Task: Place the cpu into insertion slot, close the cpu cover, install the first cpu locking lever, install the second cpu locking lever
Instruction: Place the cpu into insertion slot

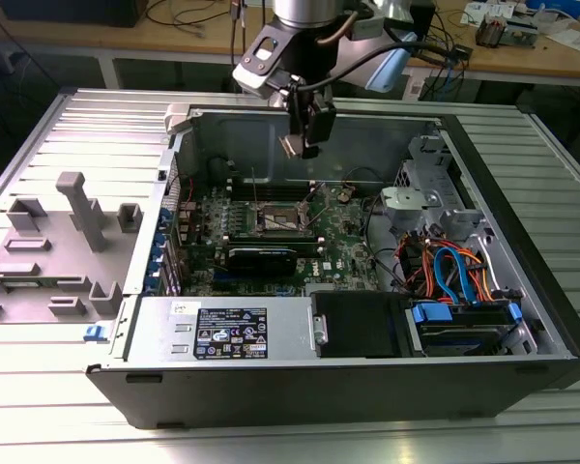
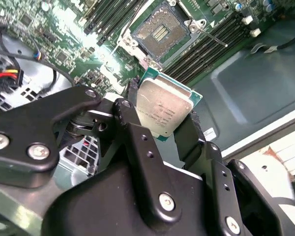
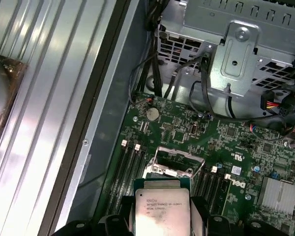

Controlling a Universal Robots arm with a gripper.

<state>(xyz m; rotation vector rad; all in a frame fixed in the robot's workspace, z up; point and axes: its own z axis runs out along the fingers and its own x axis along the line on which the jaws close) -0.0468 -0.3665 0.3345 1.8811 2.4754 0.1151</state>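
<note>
My gripper (image 1: pixel 297 145) hangs high over the open computer case, shut on the cpu (image 1: pixel 290 146). In both wrist views the cpu (image 2: pixel 164 109) (image 3: pixel 162 210) is a flat silver-topped square with a green edge, pinched by its sides between the black fingers (image 2: pixel 133 98). The insertion slot (image 1: pixel 275 218) lies well below it on the green motherboard (image 1: pixel 343 242). Its pale-centred contact field (image 2: pixel 160 30) is bare, with no cover plate lying over it, and a thin lever rod (image 2: pixel 212 36) stands off beside it. In the first wrist view the slot's silver frame (image 3: pixel 173 160) sits just beyond the cpu.
Long black memory slots (image 2: pixel 206 49) flank the socket. A black card (image 1: pixel 261 256) lies in front of it, with a power supply (image 1: pixel 227 329) nearer still. A metal drive cage (image 3: pixel 236 49) and orange and blue cables (image 1: pixel 454 271) fill the exterior view's right. A grey fixture (image 1: pixel 72 217) stands outside the case.
</note>
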